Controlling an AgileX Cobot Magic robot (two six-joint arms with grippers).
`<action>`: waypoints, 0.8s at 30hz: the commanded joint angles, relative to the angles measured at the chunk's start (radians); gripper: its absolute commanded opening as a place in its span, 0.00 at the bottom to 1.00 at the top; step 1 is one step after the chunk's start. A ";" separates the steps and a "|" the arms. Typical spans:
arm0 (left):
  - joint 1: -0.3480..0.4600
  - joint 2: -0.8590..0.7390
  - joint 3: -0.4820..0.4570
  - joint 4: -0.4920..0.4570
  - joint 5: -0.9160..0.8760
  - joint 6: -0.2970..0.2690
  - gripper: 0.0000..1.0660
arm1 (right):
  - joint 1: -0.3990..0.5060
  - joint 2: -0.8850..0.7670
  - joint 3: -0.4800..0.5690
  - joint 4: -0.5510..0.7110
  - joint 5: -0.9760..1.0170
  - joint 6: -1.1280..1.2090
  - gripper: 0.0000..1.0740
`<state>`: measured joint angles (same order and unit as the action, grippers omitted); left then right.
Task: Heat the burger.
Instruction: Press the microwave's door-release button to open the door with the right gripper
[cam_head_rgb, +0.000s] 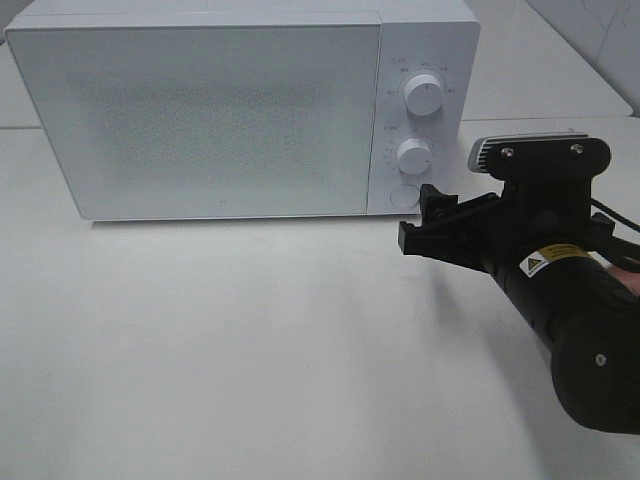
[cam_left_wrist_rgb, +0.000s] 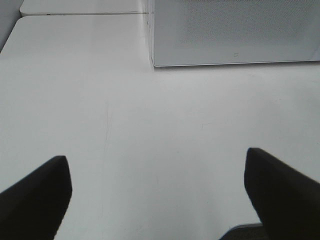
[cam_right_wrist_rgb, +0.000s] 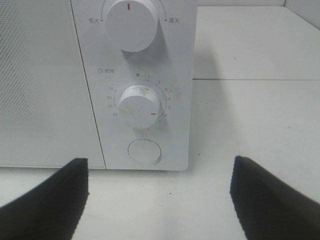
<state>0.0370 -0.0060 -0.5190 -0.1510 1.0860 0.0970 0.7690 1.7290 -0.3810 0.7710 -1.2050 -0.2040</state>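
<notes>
The burger is out of view in every frame. The white microwave (cam_head_rgb: 220, 100) stands at the back of the table with its door shut; the speckled door hides the inside. My right gripper (cam_head_rgb: 418, 218) is open and empty, just in front of the control panel, below the timer knob (cam_head_rgb: 413, 155) and close to the round door button (cam_head_rgb: 403, 195). In the right wrist view the gripper (cam_right_wrist_rgb: 159, 165) faces the button (cam_right_wrist_rgb: 145, 151), and the timer knob (cam_right_wrist_rgb: 140, 106) has its red mark turned away from 0. My left gripper (cam_left_wrist_rgb: 156, 155) is open and empty over bare table.
The upper power knob (cam_head_rgb: 424, 94) sits above the timer knob. The white table (cam_head_rgb: 200, 350) runs from the microwave to the near edge. The microwave's lower left corner (cam_left_wrist_rgb: 155, 62) shows in the left wrist view. A second table surface lies behind.
</notes>
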 joint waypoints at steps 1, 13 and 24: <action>-0.001 -0.018 0.002 0.004 -0.014 -0.001 0.83 | 0.003 -0.003 0.001 -0.001 -0.097 0.091 0.69; -0.001 -0.018 0.002 0.004 -0.014 -0.001 0.83 | 0.003 -0.003 0.001 -0.001 0.100 0.895 0.53; -0.001 -0.018 0.002 0.004 -0.014 -0.001 0.83 | 0.003 -0.003 0.001 -0.001 0.182 1.316 0.15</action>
<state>0.0370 -0.0060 -0.5190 -0.1510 1.0860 0.0970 0.7690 1.7290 -0.3810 0.7790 -1.0440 1.0470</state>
